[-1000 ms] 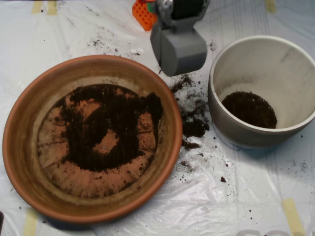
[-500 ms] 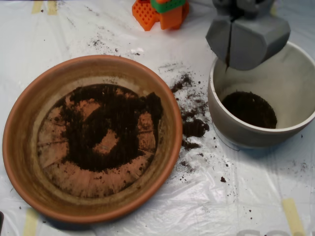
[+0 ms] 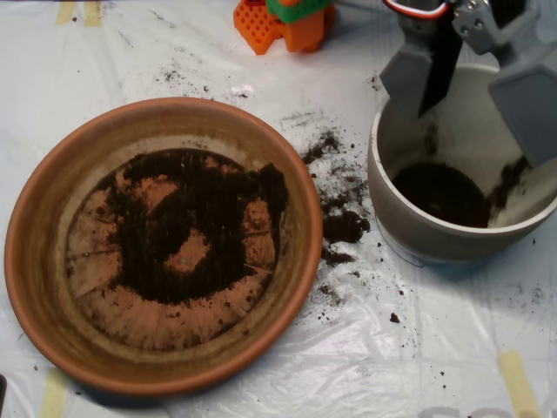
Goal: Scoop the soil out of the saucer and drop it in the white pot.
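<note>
Scoop (image 3: 474, 91) is over the white pot (image 3: 390, 178), its two grey halves spread wide apart; a streak of soil is falling off the right half, so nothing is retained. Opening directly above the pot's mouth lets the load drop inside rather than on the sheet.

Soil in the pot (image 3: 439, 193): a dark patch on the bottom. Soil in the saucer (image 3: 196, 231): a broken ring across the floor of the terracotta saucer (image 3: 35, 218), with bare clay showing at centre and around the edge. Judgement: most of the job remains.

Spilled crumbs (image 3: 341, 218) lie on the plastic sheet (image 3: 365, 366) between saucer and pot. Orange and green block (image 3: 283, 22) at the top edge.
</note>
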Robot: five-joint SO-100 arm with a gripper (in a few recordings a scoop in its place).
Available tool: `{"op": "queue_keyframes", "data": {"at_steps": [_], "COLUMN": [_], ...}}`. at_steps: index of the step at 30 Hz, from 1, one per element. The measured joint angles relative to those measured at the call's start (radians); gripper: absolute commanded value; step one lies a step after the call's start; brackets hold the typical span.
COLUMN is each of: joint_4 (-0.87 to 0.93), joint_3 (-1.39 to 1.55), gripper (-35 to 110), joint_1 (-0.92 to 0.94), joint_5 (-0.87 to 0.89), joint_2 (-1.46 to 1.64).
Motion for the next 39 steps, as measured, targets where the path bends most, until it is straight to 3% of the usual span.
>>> {"op": "queue_keyframes", "data": {"at_steps": [12, 24, 39], "joint_4": [0.003, 0.064, -0.267], "joint_3": [-0.008, -0.084, 0.647], "gripper": [39, 39, 41], "joint_1": [0.023, 0.285, 0.658], "joint_5": [0.044, 0.192, 0.037], "joint_2": [0.000, 0.041, 0.267]}}
